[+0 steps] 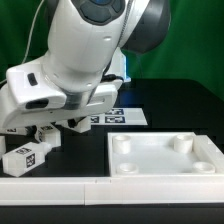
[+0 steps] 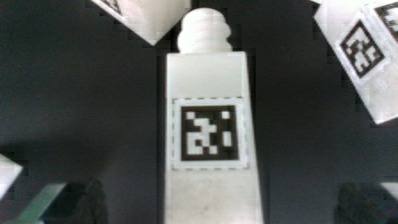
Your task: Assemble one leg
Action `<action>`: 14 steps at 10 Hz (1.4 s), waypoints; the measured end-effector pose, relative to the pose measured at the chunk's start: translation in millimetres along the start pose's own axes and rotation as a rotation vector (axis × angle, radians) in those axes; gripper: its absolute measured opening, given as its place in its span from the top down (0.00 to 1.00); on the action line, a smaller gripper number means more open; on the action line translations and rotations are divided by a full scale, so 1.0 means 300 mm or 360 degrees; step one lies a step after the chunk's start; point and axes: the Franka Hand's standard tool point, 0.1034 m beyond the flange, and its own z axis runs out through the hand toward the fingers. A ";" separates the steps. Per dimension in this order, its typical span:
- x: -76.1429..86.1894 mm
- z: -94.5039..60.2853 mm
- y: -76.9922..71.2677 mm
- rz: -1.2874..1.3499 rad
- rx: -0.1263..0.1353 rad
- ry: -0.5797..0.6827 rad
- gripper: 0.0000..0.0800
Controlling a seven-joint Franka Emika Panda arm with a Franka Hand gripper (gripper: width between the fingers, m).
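Two views of a black table [image 1: 190,110] with a green backdrop. In the exterior view, my white Panda arm fills the upper middle and leans down toward the exterior view's left, where the gripper [image 1: 46,133] hangs low over the table.

The wrist view looks down at a slant on the leg [image 2: 210,120]. It is a white rectangular block lying flat on the table, with a black-and-white square tag on its upper face and its ridged round peg [image 2: 208,30] at the far end. The jaws are spread, one dark finger to each side of the leg's near end, and neither touches it.

The large white tray-like piece [image 1: 160,178] lies at the exterior view's right, well apart from the gripper, and the corner sockets I can see are empty. The marker board [image 1: 125,117] lies behind the arm.

I judge the task is at its start. The leg is not yet gripped, and lifting it, carrying it over and seating it in a socket all remain.
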 end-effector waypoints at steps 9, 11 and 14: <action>-0.012 0.029 -0.006 0.0090 0.0059 -0.0294 0.19; -0.018 0.044 -0.016 0.0076 0.0054 -0.0379 0.19; -0.008 0.054 -0.028 0.0070 0.0047 -0.0386 0.19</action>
